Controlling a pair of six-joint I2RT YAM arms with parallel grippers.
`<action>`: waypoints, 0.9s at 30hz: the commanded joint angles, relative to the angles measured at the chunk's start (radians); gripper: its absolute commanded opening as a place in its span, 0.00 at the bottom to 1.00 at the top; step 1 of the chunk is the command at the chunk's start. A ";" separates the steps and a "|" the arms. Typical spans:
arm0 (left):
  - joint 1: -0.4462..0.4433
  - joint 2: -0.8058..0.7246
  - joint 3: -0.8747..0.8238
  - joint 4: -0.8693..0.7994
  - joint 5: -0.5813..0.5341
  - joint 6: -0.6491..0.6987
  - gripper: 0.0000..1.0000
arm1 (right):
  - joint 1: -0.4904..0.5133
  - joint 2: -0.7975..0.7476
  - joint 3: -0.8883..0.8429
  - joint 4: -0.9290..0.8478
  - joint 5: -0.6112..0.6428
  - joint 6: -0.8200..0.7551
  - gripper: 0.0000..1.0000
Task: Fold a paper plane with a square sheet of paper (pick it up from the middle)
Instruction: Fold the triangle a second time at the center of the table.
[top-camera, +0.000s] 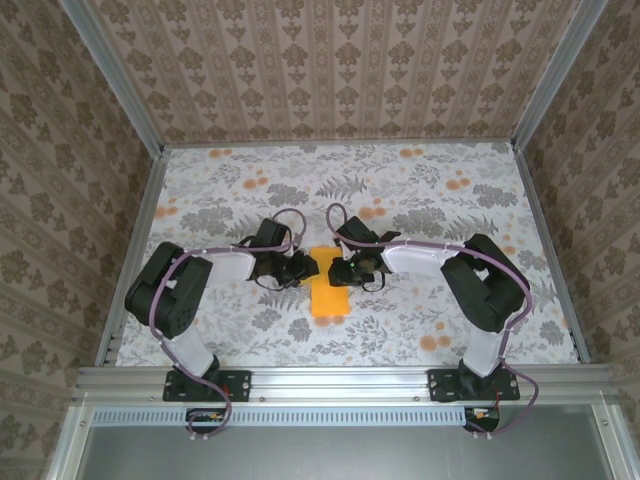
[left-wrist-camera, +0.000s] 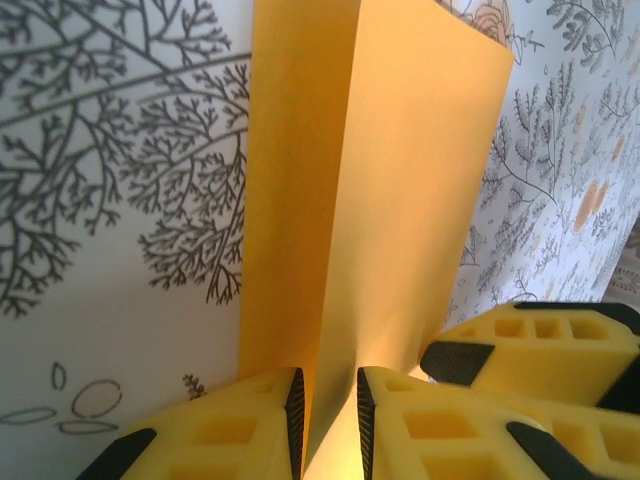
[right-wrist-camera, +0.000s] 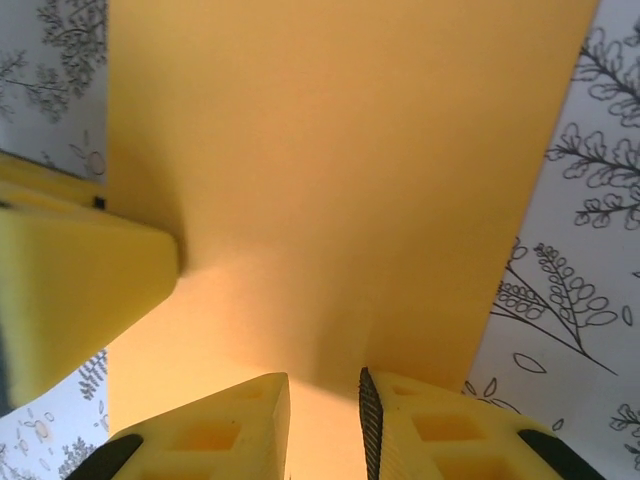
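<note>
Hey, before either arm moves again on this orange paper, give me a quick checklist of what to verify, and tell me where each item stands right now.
1. The square sheet of paper lies between both arms: ok, seen from the top view.
2. Paper runs into the left gripper: ok, a raised flap passes between its fingers.
3. Paper runs into the right gripper: ok.
4. Either grip truly clamped: cannot tell. Both sets of jaws stand slightly apart around the paper.
5. Folded edges lined up: cannot tell. The far corners are cut off or slanted in the wrist views.
6. Grippers apart from each other: ok. They sit very close over the sheet.
</note>
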 joint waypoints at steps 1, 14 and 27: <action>-0.009 -0.045 -0.043 0.033 0.037 -0.018 0.24 | -0.004 0.037 0.012 -0.047 0.038 0.030 0.27; -0.075 -0.197 -0.179 0.093 0.087 -0.081 0.27 | -0.004 0.073 0.049 -0.111 0.076 0.070 0.27; -0.125 -0.235 -0.214 0.173 0.107 -0.134 0.27 | -0.011 0.087 0.065 -0.133 0.078 0.091 0.26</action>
